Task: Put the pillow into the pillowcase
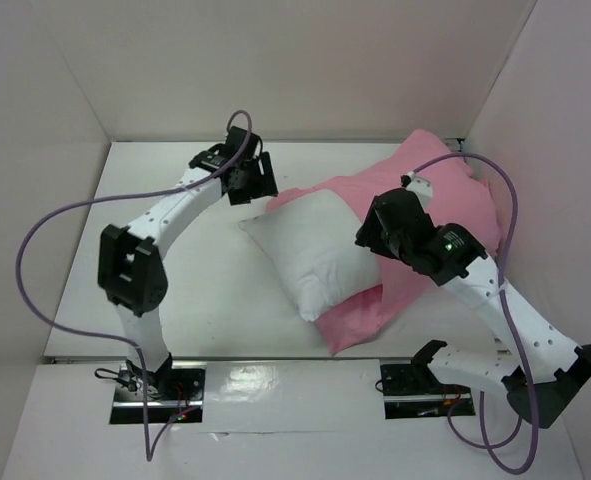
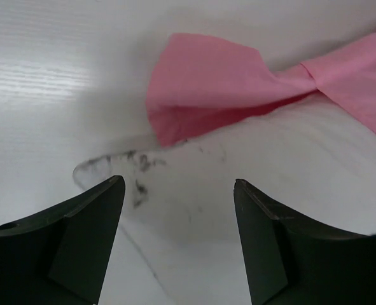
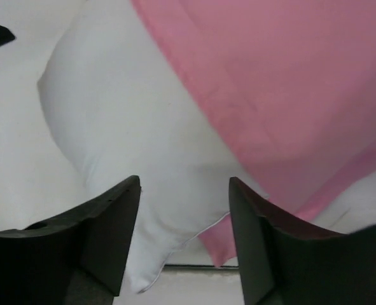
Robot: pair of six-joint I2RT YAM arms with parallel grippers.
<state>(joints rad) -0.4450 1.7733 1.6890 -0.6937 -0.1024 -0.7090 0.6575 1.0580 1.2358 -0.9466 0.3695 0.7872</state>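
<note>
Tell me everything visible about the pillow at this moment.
The pillow is a plump white rectangular cushion of matte fabric, with dark smudges at its left corner. It lies flat and skewed on the table. The pink pillowcase covers its right end and shows beneath its near edge, so it looks partly inserted. The left gripper and right gripper hover over it, jaws open, gripping nothing.

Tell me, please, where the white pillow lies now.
In the top view, the white pillow lies near the middle of the table, its left half bare and its right side covered by the pink pillowcase.
</note>
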